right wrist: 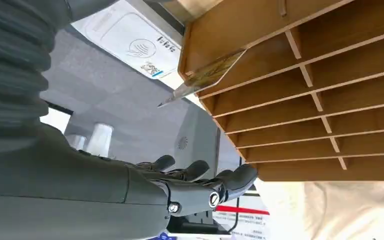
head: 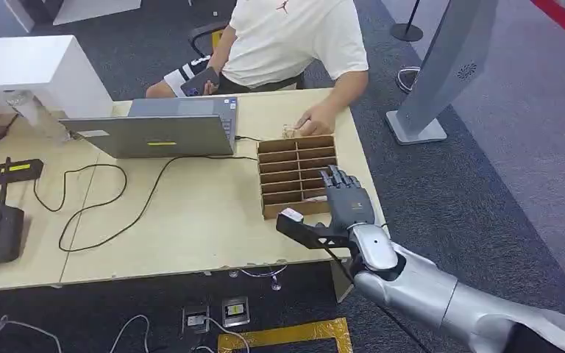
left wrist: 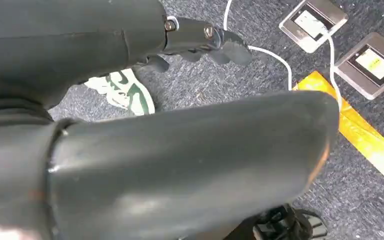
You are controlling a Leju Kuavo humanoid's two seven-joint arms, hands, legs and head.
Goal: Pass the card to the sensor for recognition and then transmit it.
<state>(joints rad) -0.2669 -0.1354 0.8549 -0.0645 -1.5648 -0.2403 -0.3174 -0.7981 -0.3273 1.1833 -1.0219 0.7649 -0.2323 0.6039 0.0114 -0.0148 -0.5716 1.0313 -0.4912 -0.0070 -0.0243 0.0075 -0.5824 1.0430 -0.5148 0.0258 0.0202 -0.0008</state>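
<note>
The right hand hovers at the counter's near right edge, beside the wooden slotted rack, fingers loosely apart and holding nothing. In the right wrist view the card pokes out of an end slot, its long axis running out past the rack's rim, close to the fingers but not touching. At twelve o'clock beyond the rack, a person's hand rests on the counter. The left hand hangs over the floor, fingers open and holding nothing, so the right is judged nearer.
</note>
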